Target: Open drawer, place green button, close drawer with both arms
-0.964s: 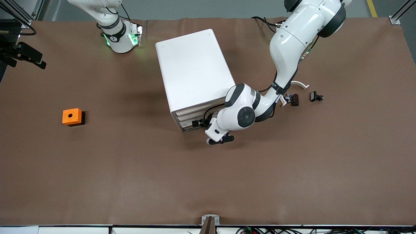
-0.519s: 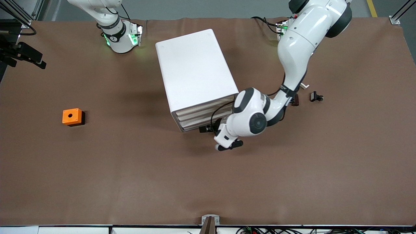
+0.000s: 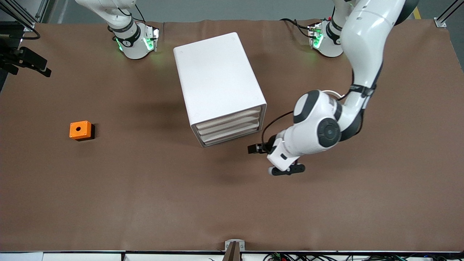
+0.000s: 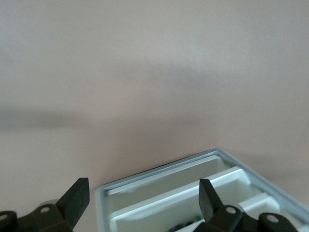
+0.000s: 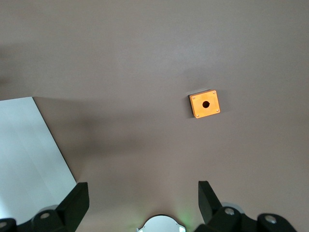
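The white cabinet (image 3: 217,79) stands mid-table, its three drawers all pushed in flush; the drawer (image 3: 232,135) is the lowest one. My left gripper (image 3: 286,169) hangs well above the cloth in front of the cabinet, off its corner toward the left arm's end. In the left wrist view my left gripper (image 4: 143,193) is open and empty, with the cabinet's drawer fronts (image 4: 183,188) showing past it. My right gripper (image 5: 143,193) is open and empty, high above the table; it is at the left edge of the front view. The button is not in view.
An orange cube with a hole (image 3: 80,130) (image 5: 204,104) sits toward the right arm's end. The arm bases (image 3: 134,43) (image 3: 326,40) stand along the table's back edge. The left arm's elbow (image 3: 322,127) hangs beside the cabinet. A bracket (image 3: 234,246) marks the front edge.
The left arm has swung away from the drawer fronts toward its own end of the table, its gripper still open. It now covers the small dark parts. The right arm has not moved.
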Controlling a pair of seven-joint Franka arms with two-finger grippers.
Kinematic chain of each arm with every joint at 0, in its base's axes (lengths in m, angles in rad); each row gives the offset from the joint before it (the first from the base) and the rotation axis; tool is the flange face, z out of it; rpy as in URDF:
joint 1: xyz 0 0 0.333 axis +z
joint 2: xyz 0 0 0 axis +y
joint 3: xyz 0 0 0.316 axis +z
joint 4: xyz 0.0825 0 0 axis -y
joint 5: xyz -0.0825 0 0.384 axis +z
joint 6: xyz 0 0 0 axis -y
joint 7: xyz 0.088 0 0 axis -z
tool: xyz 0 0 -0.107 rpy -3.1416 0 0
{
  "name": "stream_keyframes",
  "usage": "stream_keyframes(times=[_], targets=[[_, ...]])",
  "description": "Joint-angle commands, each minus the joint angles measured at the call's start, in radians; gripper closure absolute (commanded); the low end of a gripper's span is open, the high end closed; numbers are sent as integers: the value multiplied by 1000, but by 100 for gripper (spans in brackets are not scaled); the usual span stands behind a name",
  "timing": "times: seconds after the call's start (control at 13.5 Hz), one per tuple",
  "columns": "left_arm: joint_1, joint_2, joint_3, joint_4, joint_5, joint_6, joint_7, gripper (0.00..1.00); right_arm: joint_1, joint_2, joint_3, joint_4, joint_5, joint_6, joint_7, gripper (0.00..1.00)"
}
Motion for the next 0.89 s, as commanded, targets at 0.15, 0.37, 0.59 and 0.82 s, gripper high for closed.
stream_keyframes(times=[0.15, 0.37, 0.59, 0.82], targets=[[134, -164, 2, -49, 100, -227, 157, 0, -14, -10, 10, -3, 4, 39, 2, 0], [234, -269, 2, -95, 159, -312, 279, 0, -13, -10, 14, -1, -7, 59, -4, 0], [340, -373, 2, -143, 159, -369, 408, 0, -14, -10, 14, -3, -7, 91, -8, 0], [415, -479, 2, -155, 228, -431, 438, 0, -16, -10, 10, -3, 2, 87, -6, 0]])
